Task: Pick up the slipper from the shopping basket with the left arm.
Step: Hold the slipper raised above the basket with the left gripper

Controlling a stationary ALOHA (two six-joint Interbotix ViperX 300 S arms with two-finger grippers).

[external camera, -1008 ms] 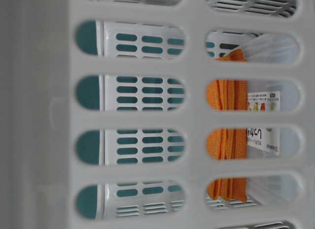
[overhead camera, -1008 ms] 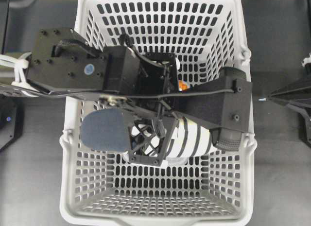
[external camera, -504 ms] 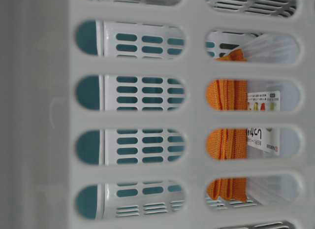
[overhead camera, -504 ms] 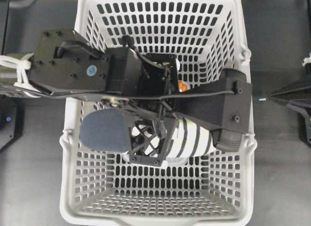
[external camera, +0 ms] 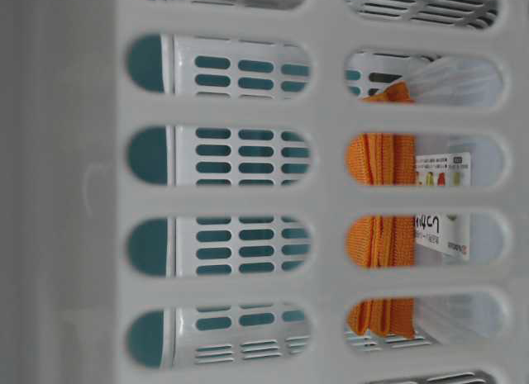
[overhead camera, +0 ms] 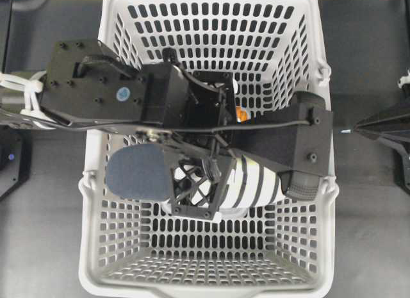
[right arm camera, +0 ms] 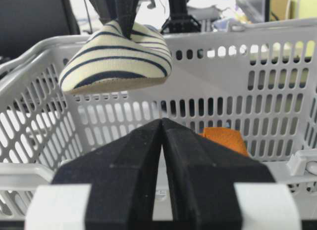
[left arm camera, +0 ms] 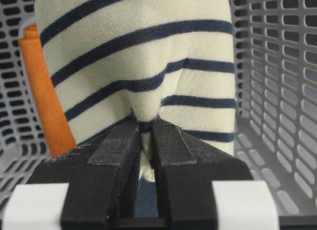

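Slipper is pinched by its striped upper in our left gripper, hanging above the shopping basket rim in the right wrist view. Orange cloth lies inside. Our right gripper sits outside, jaws together, empty.

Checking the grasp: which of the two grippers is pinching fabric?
The left gripper, shut on the striped slipper and holding it above the shopping basket floor. The right gripper is shut on nothing, outside the basket.
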